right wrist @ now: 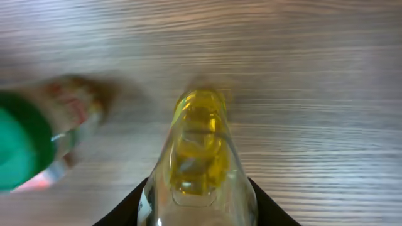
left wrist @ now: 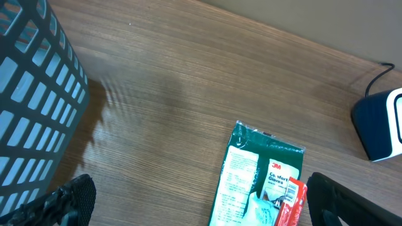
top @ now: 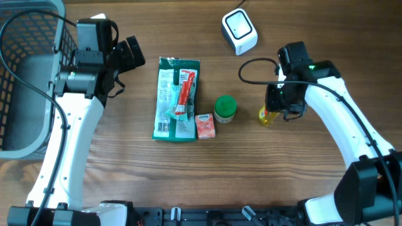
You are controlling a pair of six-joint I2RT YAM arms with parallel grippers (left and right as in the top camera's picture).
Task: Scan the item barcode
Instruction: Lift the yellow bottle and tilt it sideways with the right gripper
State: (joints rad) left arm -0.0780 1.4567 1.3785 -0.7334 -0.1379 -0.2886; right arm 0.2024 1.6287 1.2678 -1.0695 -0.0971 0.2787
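Wood-grain surface, scanner (top: 239, 29) at the far edge. Task item: yellow bottle (right wrist: 200, 157), just right of the green-lidded jar (top: 225, 108). Right end effector (top: 274, 109) straddles it, fingers (right wrist: 129, 210) against both sides; clenched. Probably chosen as the scanner-side arm. Left end effector (top: 130, 55) released, empty, beside the basket (top: 38, 31), apparently keeping clear.

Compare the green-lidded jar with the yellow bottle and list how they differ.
The green-lidded jar has an opaque green top; the yellow bottle is see-through with yellow liquid. The green-lidded jar stands free beside a small red packet; the yellow bottle sits between the fingers of the right tool. Both are small containers; only the jar is on the wooden table.
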